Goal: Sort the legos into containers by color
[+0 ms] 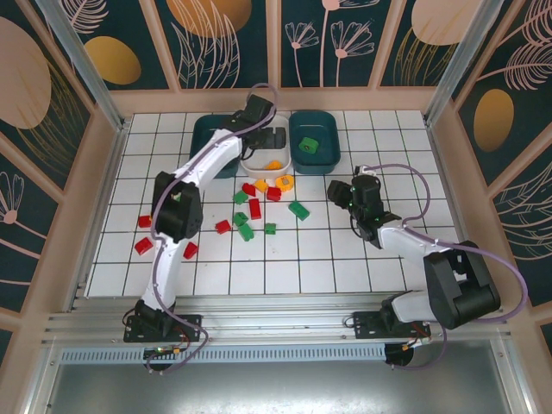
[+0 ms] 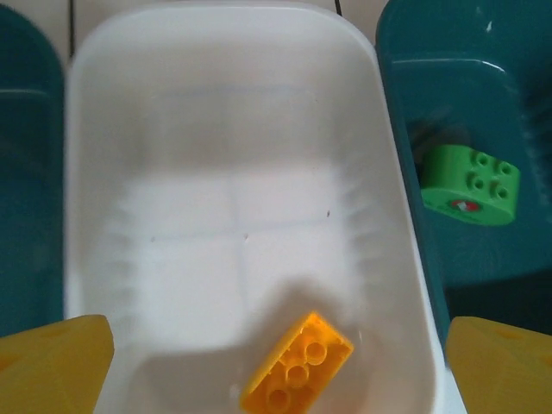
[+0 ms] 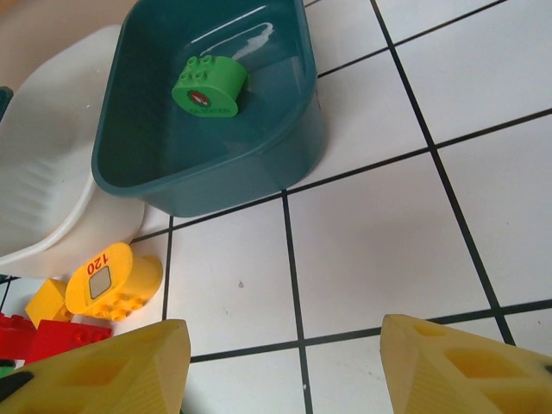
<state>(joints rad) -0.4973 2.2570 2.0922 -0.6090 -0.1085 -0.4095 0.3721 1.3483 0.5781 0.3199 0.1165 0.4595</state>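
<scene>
Near the left edge of the worktop (image 1: 121, 190) I see three red legos (image 1: 143, 246) lying apart from the rest. Along the far edge stand the containers. The left teal tray (image 1: 203, 138) is partly covered by my left arm (image 1: 207, 164) and cut off in the wrist view, so I cannot tell what is in it. Just beside it, the left gripper (image 1: 274, 138) hangs over the white tray (image 1: 254, 162). Its fingers (image 2: 52, 362) sit in the bottom corners of the wrist view, spread wide with nothing between them. An orange brick (image 2: 297, 364) lies upside down on the tray floor below, its near end cut off by the frame. Toward the middle of the worktop, in front of the white tray, is a loose cluster of red and green legos (image 1: 248, 211); some overlap and I cannot count them surely. Touching the white tray's right side, the right teal tray (image 3: 293, 164) holds one green brick (image 3: 209, 84). It has a small red label too small to read. A rounded yellow piece (image 3: 112, 280) just in front of the white tray reads "120". The right gripper (image 3: 285, 362) hovers over bare tile to the right of the cluster, its jaws apart and holding nothing, only the fingertips in frame.
</scene>
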